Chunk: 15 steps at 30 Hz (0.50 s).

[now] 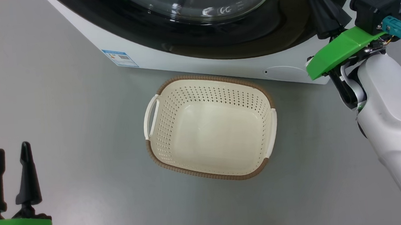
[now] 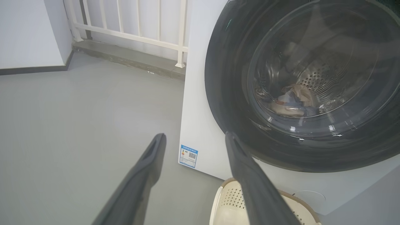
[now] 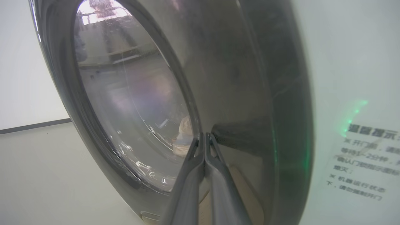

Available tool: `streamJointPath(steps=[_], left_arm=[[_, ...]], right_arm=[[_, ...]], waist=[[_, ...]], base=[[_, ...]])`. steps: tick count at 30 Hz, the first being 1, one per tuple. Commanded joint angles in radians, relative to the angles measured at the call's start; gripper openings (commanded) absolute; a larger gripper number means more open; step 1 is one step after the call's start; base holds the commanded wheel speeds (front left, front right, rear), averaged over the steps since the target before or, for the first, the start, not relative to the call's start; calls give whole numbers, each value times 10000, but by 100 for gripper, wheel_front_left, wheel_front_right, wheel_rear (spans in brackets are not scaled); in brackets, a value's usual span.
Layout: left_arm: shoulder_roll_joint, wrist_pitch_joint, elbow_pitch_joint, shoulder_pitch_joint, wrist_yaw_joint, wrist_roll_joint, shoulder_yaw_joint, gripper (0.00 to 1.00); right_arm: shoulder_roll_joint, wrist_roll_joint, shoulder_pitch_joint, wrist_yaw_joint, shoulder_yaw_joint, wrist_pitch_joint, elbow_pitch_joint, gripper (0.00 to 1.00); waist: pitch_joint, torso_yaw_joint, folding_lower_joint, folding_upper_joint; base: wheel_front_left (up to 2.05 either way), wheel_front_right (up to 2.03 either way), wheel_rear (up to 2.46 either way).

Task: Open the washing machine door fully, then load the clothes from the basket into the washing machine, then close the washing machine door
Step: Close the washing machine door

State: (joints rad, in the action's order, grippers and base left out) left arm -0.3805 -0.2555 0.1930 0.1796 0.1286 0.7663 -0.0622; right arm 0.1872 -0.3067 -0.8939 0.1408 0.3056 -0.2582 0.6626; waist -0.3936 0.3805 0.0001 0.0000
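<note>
Slippage worries me: my right tool [image 3: 204, 136], clenched on nothing, leans its tips on the glossy rim of the washing machine door [image 1: 216, 39] and may skid before it latches, with clothes [image 2: 293, 101] behind the glass, basket [image 1: 219, 78] empty, left tool [image 1: 12, 148] released.

The washer [image 1: 153, 59] is white, with a small blue label [image 1: 120, 58]. The door [image 1: 251, 37] has a glossy black rim and clear glass. Behind the glass the drum [image 2: 322, 75] is steel grey with rows of small holes, and the clothes [image 2: 293, 100] show beige and blue. The basket [image 1: 173, 129] is cream, dotted with regular rows of holes. Its rim is brown with fine ribs and its handles are white. The floor [image 1: 61, 120] is plain grey. The left gripper [image 1: 12, 148] and the right gripper [image 3: 204, 135] have dark fingers on bright green brackets. The right arm [image 1: 390, 112] is white, with a teal plug [image 1: 394, 25]. The railing [image 2: 140, 31] is white.
</note>
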Motion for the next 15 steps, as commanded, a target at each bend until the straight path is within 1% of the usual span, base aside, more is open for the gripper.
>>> streamJointPath(steps=[1, 10, 15], left_arm=[[-402, -63, -214, 261, 21, 30, 462, 100], [-421, -63, -136, 210, 21, -16, 384, 100], [-484, -63, -74, 122, 21, -86, 336, 100]], right_arm=[[-21, 58, -317, -101, -180, -36, -119, 0], [-144, -19, 60, -101, -17, -36, -116, 0], [-214, -235, 511, -101, 167, -36, -185, 0]], waist=[[54, -21, -1, 0], [364, -162, -1, 0], [761, -289, -1, 0]], base=[[0, 0, 0], [0, 0, 0], [0, 0, 0]])
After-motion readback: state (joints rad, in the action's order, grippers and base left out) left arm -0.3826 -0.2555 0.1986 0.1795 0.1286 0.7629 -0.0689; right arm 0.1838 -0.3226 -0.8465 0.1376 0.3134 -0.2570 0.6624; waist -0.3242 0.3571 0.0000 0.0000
